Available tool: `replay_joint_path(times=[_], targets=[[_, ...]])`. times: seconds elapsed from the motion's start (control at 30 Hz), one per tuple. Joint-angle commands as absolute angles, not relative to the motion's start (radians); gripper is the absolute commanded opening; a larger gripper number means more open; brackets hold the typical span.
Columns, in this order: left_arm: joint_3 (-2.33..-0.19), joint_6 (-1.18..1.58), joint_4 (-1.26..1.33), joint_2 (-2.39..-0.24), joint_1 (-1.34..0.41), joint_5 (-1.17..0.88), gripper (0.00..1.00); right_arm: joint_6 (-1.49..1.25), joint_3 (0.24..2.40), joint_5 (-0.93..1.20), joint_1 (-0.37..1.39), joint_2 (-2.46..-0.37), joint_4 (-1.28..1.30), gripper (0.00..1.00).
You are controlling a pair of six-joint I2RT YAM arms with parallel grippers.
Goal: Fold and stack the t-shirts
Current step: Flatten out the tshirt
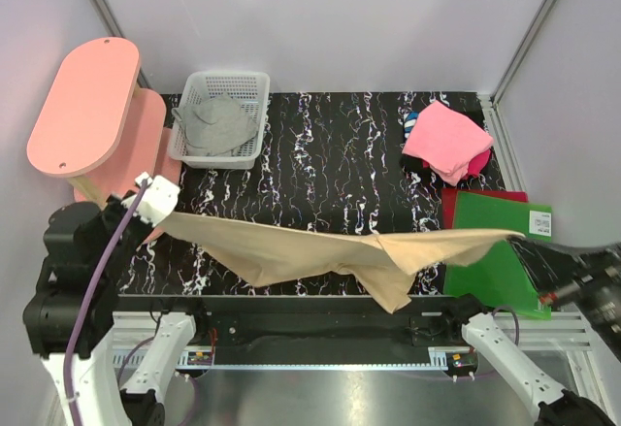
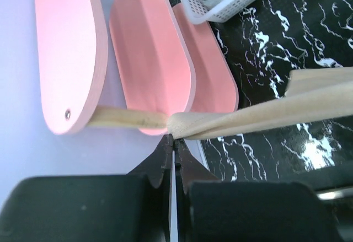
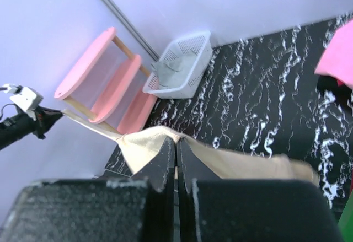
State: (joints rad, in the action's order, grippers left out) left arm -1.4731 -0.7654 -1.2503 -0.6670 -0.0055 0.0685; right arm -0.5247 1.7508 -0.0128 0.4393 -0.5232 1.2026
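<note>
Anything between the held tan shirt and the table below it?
Mostly nothing visible: the black tabletop beneath the tan t-shirt looks bare. Only the green sheet lies below the shirt's right end.

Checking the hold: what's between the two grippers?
The tan shirt, strung from the left gripper to the right gripper, a fold drooping midway. Top view shows it.
</note>
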Motion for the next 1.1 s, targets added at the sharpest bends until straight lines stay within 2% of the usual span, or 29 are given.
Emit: replay_joint_path(times=[0.0,0.17,0.27,0.47,0.57,0.7,0.9,1.07], targets=[[-1.561,-0.787,-1.357,-0.624,0.0,0.052,0.0,-0.437,1.89,0.138,0.342,-0.551,1.267,0.0],[-1.582,-0.782,-1.352,-0.618,0.0,0.058,0.0,-0.454,1.959,0.074,0.313,-0.637,1.31,0.0],[-1.502,-0.788,-1.269,-0.629,-0.002,0.075,0.0,-0.462,1.844,-0.026,0.314,-0.673,1.287,0.0],[-1.194,-0.844,-1.005,-0.742,0.0,0.144,0.0,-0.46,1.573,-0.133,0.314,-0.81,1.174,0.0],[-1.114,-0.865,-0.879,-0.869,-0.002,0.175,0.0,-0.453,1.479,-0.182,0.314,-0.897,1.106,0.0],[-1.111,-0.851,-0.764,-1.122,-0.002,0.213,0.0,-0.446,1.41,-0.215,0.31,-1.035,1.022,0.0],[-1.18,-0.839,-0.718,-1.434,0.0,0.253,0.0,-0.443,1.414,-0.198,0.258,-1.225,0.927,0.0],[-1.229,-0.833,-0.666,-1.572,-0.002,0.273,0.0,-0.455,1.427,-0.201,0.221,-1.331,0.891,0.0]])
